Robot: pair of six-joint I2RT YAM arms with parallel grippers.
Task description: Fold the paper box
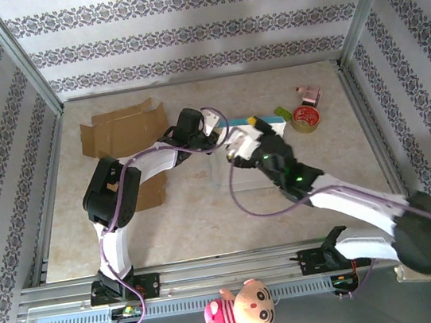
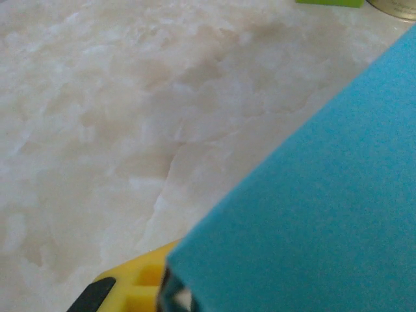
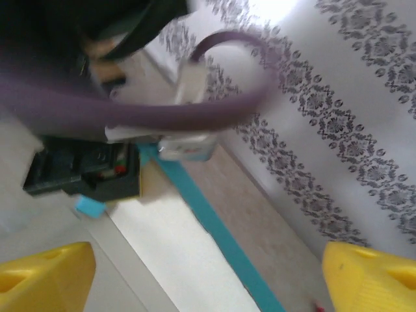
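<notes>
Paper box [image 1: 227, 172] sits at the middle of the table [image 1: 184, 222], a white shell with a blue side, partly raised and not yet closed up, with both arms meeting over it. My reading is that the fold is midway: one wall is being steadied while the other arm is free to take the next flap.

The left gripper [image 1: 219, 129] reaches in from 10 o'clock to the box's far-left corner. In its wrist view the blue panel [image 2: 325, 195] crowds the lens. One yellow finger [image 2: 133, 292] lies right at the panel's lower edge, touching it or very nearly. The second finger is hidden, so I cannot tell whether the jaws are pinched on the panel or merely pressed against it.

The right gripper [image 3: 208, 270] comes in from 5 o'clock and hangs over the box's top. Its two yellow fingers [image 3: 45, 273] stand spread wide, with the white panel and its teal edge [image 3: 221, 237] lying beyond the gap. Nothing is clamped between them.

The next move likely calls for the right gripper to settle on a loose flap, probably the one along the teal edge, and press or tuck it once the left gripper has opened. A tape roll [image 1: 304, 118] at 2 o'clock lies well apart from the work.
</notes>
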